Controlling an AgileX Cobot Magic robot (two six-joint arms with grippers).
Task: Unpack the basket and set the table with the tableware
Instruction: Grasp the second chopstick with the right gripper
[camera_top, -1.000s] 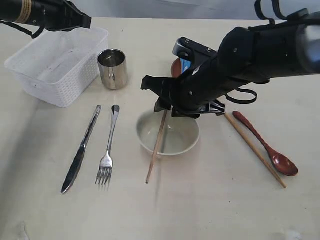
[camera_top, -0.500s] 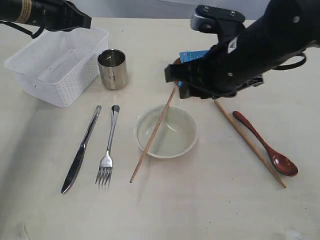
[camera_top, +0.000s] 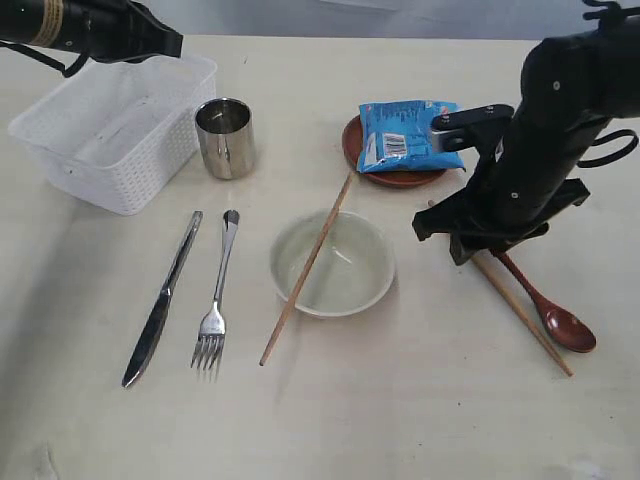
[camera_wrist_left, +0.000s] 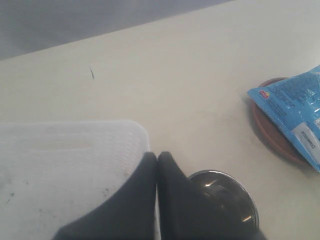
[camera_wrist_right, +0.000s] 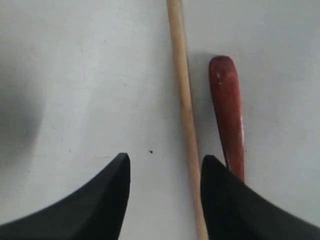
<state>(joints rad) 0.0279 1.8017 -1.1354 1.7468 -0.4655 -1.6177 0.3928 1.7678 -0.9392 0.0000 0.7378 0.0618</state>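
**Operator:** What are my grippers doing?

**Spotter:** Your right gripper (camera_wrist_right: 165, 165) hangs with its fingers spread, pinching nothing. One chopstick (camera_wrist_right: 186, 125) runs between them on the table (camera_top: 420, 400), with the reddish spoon (camera_wrist_right: 227, 115) just beside it. Your left gripper (camera_wrist_left: 156, 157) has its fingers pressed together, empty, above the basket (camera_top: 130, 175) rim near the steel cup (camera_top: 225, 138).

**Operator:** And the tableware?

**Spotter:** Take the bowl (camera_top: 375, 290) as your clock centre in the exterior view. The other chopstick (camera_top: 305, 270) lies across it. Knife (camera_top: 160, 305) and fork (camera_top: 218, 295) sit at nine, cup and basket at ten. The saucer (camera_top: 400, 179) under the blue packet (camera_top: 405, 135) is at one, spoon and chopstick at three.
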